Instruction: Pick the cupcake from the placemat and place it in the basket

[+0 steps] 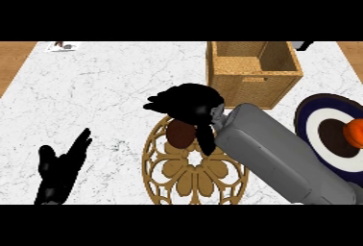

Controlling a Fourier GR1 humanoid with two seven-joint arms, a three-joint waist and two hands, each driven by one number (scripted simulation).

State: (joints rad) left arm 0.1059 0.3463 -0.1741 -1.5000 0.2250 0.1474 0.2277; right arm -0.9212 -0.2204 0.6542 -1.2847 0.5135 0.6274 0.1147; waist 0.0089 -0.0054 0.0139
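Note:
The brown cupcake (180, 134) sits on the far part of the round golden openwork placemat (193, 173). My right hand (186, 104) hangs over the cupcake's far side and hides its top. The fingers point left and stay spread, while the thumb (206, 140) runs down along the cupcake's right side. No finger curls round the cupcake. The woven basket (254, 82) stands behind and to the right of the hand, its inside showing nothing. My left hand (59, 169) rests open at the lower left, fingers up.
A dark blue and white plate (322, 122) lies at the right edge with an orange object (355, 132) on it. A small item (64, 45) lies at the far left. Wooden strips border the white marble counter (92, 96).

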